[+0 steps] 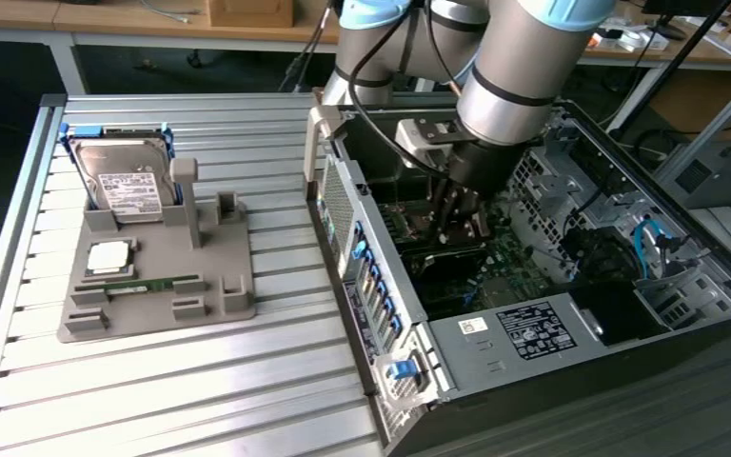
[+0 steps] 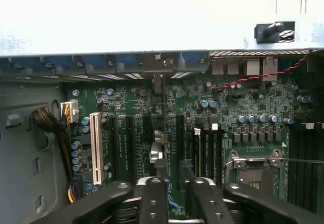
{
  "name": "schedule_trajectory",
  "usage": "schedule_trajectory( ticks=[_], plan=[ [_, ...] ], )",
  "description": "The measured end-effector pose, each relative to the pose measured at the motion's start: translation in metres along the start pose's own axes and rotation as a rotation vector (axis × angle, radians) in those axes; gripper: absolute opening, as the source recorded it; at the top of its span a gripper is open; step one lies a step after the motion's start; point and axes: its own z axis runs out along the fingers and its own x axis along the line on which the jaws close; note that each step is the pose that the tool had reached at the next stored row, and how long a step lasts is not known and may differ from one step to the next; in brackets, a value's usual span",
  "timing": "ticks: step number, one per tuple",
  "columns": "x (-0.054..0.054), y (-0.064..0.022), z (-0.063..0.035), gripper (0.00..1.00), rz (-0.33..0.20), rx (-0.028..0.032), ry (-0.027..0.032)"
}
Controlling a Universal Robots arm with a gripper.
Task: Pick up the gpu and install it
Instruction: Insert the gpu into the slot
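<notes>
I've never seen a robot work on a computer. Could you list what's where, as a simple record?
arm: reaching down into the open computer case
gripper: low over the motherboard
gpu: thin card seen edge-on, upright among the slots, close to the gripper; whether it is held is unclear
holder: on the table, carrying the hard drive and memory stick

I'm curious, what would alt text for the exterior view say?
A robot arm reaches its tool down into an open computer case on a slatted metal table. On the exterior view's left, a grey holder carries a hard drive and a memory stick.
</notes>
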Motion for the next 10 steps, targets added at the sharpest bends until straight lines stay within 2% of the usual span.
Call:
schedule_trajectory(
  ticks=[1, 2, 3, 4, 6, 7, 9, 10],
  plan=[
    [0.000, -0.0015, 0.0000, 0.26, 0.000, -0.0009, 0.0001],
    [0.000, -0.0045, 0.0000, 0.20, 0.000, -0.0040, 0.0002],
    [0.000, -0.0094, 0.0001, 0.14, -0.001, -0.0097, 0.0004],
    [0.000, -0.0134, 0.0001, 0.14, -0.001, -0.0142, 0.0005],
    [-0.001, -0.0332, 0.0005, 0.10, -0.001, -0.0366, 0.0009],
    [-0.001, -0.0379, 0.0005, 0.10, -0.001, -0.0427, 0.0014],
    [0.001, -0.0524, 0.0012, 0.10, -0.001, -0.0637, 0.0017],
    [0.001, -0.0570, 0.0014, 0.10, -0.001, -0.0702, 0.0018]
  ],
)
